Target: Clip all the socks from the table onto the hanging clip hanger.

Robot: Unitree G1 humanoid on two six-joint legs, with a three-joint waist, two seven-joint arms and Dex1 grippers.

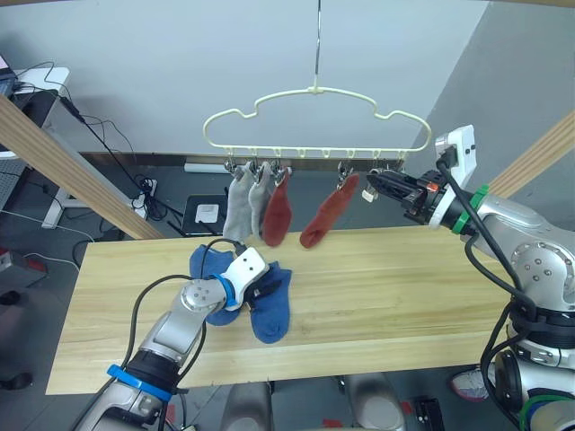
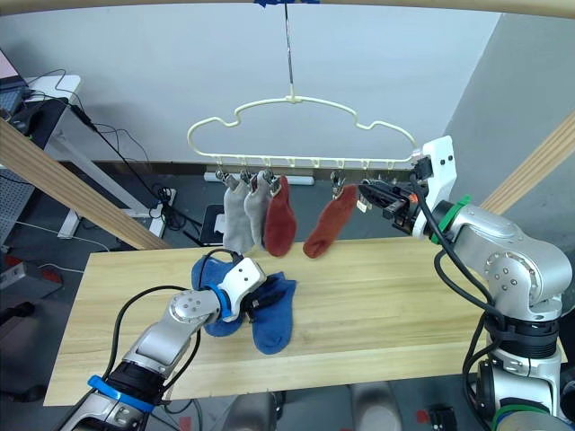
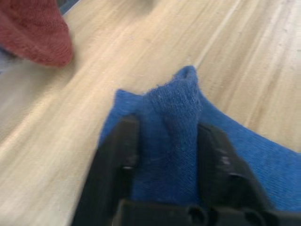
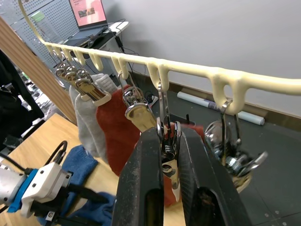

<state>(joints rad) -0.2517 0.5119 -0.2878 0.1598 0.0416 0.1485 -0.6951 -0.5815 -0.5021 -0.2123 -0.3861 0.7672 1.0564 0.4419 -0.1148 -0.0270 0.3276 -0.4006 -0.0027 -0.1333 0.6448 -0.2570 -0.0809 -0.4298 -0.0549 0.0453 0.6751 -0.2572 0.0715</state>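
The pale yellow clip hanger (image 1: 314, 92) hangs above the table's far edge. Two grey socks (image 1: 241, 208) and two rust red socks (image 1: 328, 215) dangle from its clips. Two blue socks (image 1: 272, 314) lie side by side on the wooden table (image 1: 386, 296), left of centre. My left gripper (image 1: 260, 289) rests on them, and in the left wrist view its fingers (image 3: 117, 160) pinch a raised fold of blue sock (image 3: 171, 136). My right gripper (image 1: 370, 186) is up at the hanger's right part, shut on a free metal clip (image 4: 168, 141) just right of the red socks.
Slanted wooden beams (image 1: 63, 162) (image 1: 539, 153) flank the table on both sides. The hanger's long metal hook (image 1: 317, 45) runs straight up. A desk with cables (image 1: 36, 90) stands at the back left, beyond the table.
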